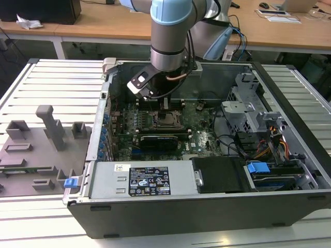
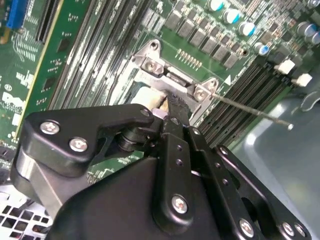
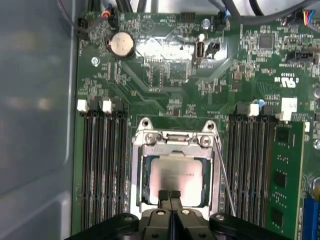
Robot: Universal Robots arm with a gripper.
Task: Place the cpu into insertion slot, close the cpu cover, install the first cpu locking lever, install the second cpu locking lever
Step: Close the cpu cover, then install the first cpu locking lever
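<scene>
While the gripper (image 3: pixel 170 195), clenched on nothing, is set at the edge of the cpu cover (image 3: pixel 172 148), open room is narrowed by flanking memory slots (image 3: pixel 102 170) and a thin lever (image 3: pixel 223 175).

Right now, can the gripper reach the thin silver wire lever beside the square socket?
Probably yes: the thin silver wire lever stands free beside the square silver-rimmed socket, and the gripper hangs over that socket with nothing between them.
</scene>
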